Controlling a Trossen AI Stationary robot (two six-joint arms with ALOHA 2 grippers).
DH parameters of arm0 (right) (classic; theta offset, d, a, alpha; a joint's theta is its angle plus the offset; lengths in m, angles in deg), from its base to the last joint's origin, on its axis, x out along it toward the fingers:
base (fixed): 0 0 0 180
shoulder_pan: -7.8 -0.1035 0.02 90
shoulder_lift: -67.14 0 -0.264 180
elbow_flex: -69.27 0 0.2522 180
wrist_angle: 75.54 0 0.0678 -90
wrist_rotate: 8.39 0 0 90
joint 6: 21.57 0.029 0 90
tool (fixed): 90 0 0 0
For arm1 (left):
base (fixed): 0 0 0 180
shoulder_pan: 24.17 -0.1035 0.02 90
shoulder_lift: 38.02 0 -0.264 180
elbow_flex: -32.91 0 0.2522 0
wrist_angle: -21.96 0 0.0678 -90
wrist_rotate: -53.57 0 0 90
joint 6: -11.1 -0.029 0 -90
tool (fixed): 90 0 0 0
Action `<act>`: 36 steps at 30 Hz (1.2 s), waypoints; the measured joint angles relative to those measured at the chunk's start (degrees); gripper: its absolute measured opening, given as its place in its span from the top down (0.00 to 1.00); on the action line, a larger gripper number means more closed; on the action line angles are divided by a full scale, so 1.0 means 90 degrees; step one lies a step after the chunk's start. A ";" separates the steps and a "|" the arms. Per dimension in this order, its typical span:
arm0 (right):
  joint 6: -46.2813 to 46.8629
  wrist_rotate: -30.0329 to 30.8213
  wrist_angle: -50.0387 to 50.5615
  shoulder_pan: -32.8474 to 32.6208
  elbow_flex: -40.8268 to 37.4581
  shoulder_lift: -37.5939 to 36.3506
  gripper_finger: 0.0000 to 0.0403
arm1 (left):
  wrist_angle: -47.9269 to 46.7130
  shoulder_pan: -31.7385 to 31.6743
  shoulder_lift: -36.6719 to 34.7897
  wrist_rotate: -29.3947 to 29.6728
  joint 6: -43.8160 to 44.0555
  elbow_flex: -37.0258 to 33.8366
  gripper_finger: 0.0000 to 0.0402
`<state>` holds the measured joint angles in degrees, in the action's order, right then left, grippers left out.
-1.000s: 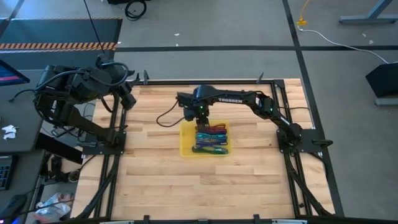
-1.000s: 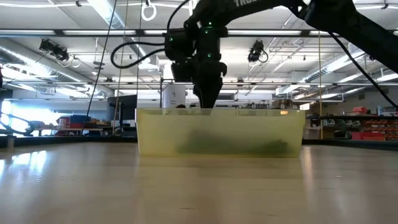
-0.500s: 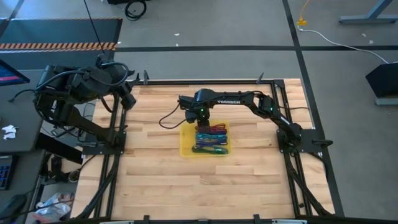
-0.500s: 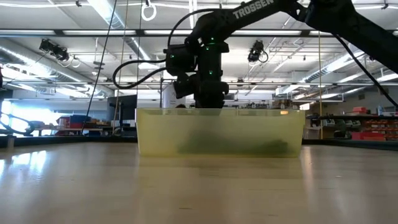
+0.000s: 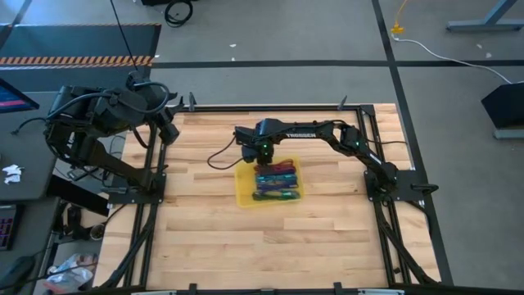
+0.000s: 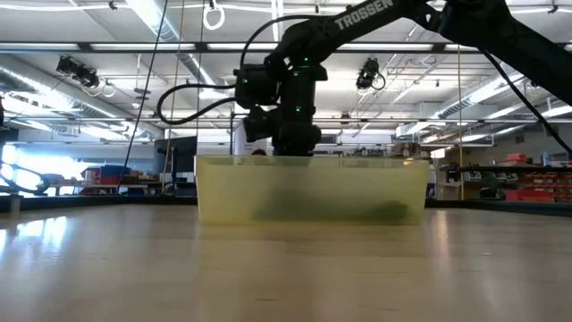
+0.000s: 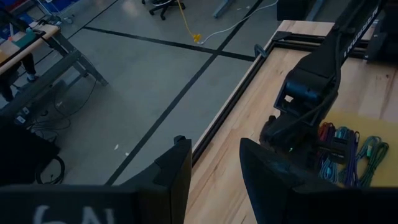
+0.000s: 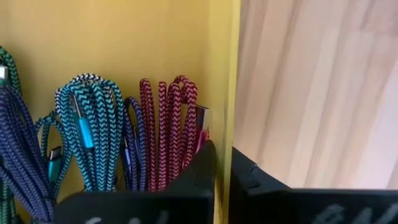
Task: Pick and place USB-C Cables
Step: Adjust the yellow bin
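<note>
— Right gripper (image 8: 222,171): position?
— Down at the yellow bin's (image 5: 245,190) far edge, fingers nearly together astride its wall.
— Cables?
— USB-C cables (image 5: 277,182) inside the bin, ungripped.
— Left gripper (image 7: 214,165)?
— Parted, table's far-left corner.

Bright, even overhead light from long ceiling strip lamps (image 6: 98,70); soft shadows, mild glare on the pale wooden tabletop (image 6: 268,268), near fingers blurred.
</note>
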<state>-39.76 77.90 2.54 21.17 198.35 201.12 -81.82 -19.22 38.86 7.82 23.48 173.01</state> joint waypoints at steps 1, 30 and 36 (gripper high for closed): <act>0.0000 0.0004 -0.0055 0.0000 0.0000 0.0000 0.98 | 0.0000 0.0000 0.0000 0.0000 0.0000 0.0000 0.65; 0.0361 -0.0027 -0.0360 0.0119 0.0000 0.0000 0.99 | 0.0000 -0.0002 0.0000 0.0000 -0.0110 0.0000 0.65; 0.0397 -0.0096 -0.0355 0.0196 0.0000 0.0000 0.96 | 0.0000 -0.0002 0.0000 0.0000 -0.0109 0.0000 0.65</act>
<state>-36.19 77.04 -0.65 22.93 198.35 201.12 -81.82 -19.24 38.86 7.82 22.49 173.01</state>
